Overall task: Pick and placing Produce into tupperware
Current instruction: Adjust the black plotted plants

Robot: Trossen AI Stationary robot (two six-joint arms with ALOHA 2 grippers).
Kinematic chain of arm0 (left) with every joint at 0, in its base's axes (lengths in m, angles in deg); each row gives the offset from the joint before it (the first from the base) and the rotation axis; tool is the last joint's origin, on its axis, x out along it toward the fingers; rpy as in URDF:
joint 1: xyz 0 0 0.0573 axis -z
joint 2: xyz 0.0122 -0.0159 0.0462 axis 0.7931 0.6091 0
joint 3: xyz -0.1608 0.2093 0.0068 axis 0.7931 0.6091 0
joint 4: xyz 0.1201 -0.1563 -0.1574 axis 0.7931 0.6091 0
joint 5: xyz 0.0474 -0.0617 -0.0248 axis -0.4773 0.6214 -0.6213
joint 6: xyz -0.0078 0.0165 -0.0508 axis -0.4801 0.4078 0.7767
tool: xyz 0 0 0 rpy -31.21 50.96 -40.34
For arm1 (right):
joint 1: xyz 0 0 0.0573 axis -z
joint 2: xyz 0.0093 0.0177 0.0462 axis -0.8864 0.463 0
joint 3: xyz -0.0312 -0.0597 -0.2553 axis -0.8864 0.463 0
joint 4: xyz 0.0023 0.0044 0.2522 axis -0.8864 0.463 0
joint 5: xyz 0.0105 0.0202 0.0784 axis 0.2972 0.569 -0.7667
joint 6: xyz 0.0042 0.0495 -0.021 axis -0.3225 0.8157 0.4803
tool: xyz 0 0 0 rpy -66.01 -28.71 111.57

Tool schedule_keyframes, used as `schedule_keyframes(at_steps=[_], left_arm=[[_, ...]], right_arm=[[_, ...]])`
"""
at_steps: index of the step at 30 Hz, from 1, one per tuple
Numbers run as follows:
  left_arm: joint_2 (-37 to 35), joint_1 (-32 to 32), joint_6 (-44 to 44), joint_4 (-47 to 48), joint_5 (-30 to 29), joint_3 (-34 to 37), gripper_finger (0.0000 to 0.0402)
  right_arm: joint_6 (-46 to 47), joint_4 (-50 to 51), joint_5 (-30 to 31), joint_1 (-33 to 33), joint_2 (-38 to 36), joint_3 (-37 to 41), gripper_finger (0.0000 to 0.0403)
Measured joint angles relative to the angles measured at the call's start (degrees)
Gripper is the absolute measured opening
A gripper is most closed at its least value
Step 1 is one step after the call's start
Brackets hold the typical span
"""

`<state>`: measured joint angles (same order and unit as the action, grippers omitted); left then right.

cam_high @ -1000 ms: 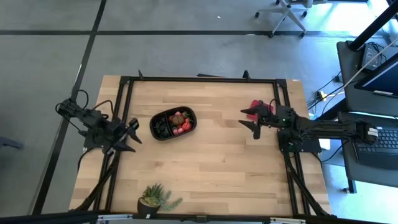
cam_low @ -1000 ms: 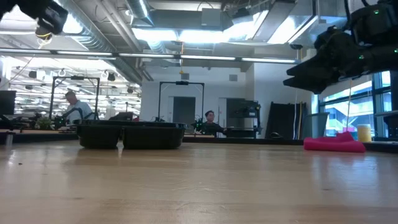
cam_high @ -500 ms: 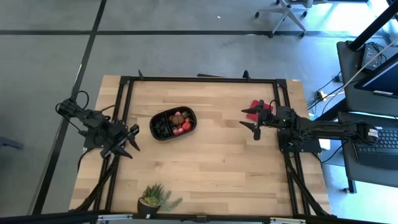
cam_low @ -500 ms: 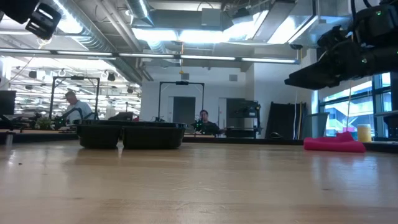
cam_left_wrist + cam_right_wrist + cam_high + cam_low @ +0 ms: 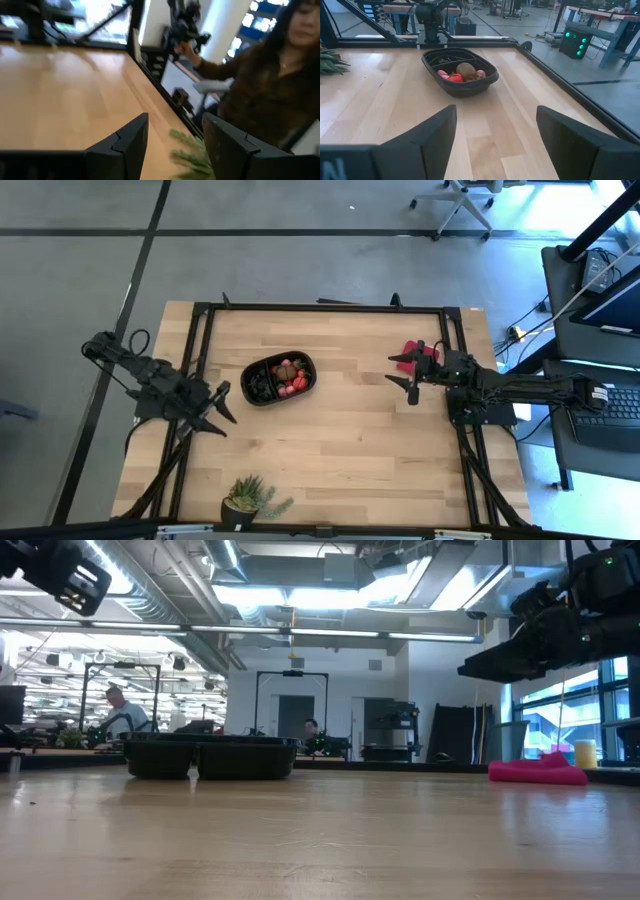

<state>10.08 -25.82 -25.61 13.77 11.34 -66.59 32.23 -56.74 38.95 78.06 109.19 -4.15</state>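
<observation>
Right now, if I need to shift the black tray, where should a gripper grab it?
Grip the tray by its raised rim at the narrow end facing the open right gripper, probably from above with one finger inside. The rim is thin, but the produce sits close to it.

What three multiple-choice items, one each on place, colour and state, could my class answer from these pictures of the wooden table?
1. Where does the black oblong plastic tupperware tray stand?
A. between the two arms
B. at the near edge by the plant
C. on the floor

2. What colour is the flat object by the right gripper?
A. blue
B. red
C. yellow

3. How is the left gripper?
A. shut on a fruit piece
B. open and empty
C. inside the tray

Answers:
1 A, the high view shows it mid-table between them.
2 B, it shows red from above.
3 B, its wrist view shows parted fingers holding nothing.
</observation>
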Motion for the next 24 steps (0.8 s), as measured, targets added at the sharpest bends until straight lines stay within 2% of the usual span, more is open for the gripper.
schedule_keyframes(at_steps=[5, 11, 18, 24], left_arm=[[11.79, 0.33, 0.28, -0.31, 3.32, -4.77, 0.0179], [28.91, 4.11, 1.63, 2.27, 4.12, -15.41, 0.0179], [45.27, 10.34, 18.36, 7.94, 3.71, -29.44, 0.0179], [52.97, 12.55, 32.18, 8.7, 3.32, -34.23, 0.0179]], right_arm=[[-0.02, -0.1, 0.0, 0.0, 0.0, 0.0, 0.0275], [0.09, -0.1, 0.01, 0.0, 0.0, 0.0, 0.0275], [-0.09, -0.1, 0.02, 0.0, 0.0, 0.0, 0.0275], [-0.35, -0.19, 0.02, 0.0, 0.0, 0.0, 0.0275]])
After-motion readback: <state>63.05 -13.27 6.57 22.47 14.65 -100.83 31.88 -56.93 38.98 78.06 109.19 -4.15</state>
